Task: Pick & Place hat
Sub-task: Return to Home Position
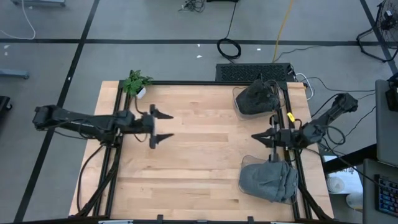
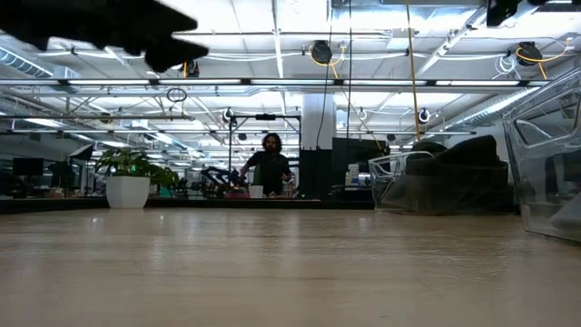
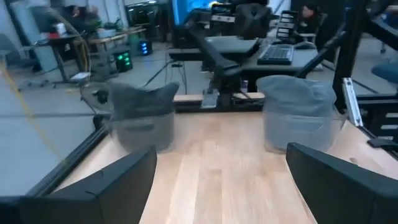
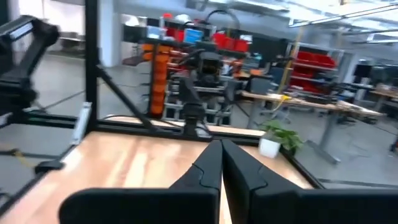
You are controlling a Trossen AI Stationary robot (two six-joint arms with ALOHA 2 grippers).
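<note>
Seen from above, my left claw [image 1: 166,126] hung over the left part of the table [image 1: 199,168], pointing toward the middle. Its two fingers [image 3: 106,186] were spread wide, with nothing between them. My right claw [image 1: 256,137] hung near the table's right edge, level with the gap between the two clear bins. It pointed inward, its tips pressed together and gripping nothing. The right wrist view showed the same, the two dark tips meeting in a single wedge. A slate-gray cap [image 1: 267,179] lay inside the front bin [image 1: 249,159], at the right front corner of the table. A dark cap [image 1: 256,96] lay inside the far bin [image 1: 236,93], at the right rear corner. Neither claw touched either bin or any cap. A small potted plant [image 1: 135,82] stood at the left rear corner, well apart from both claws. In the level view across the table, a person [image 2: 270,163] showed in the room beyond it.
</note>
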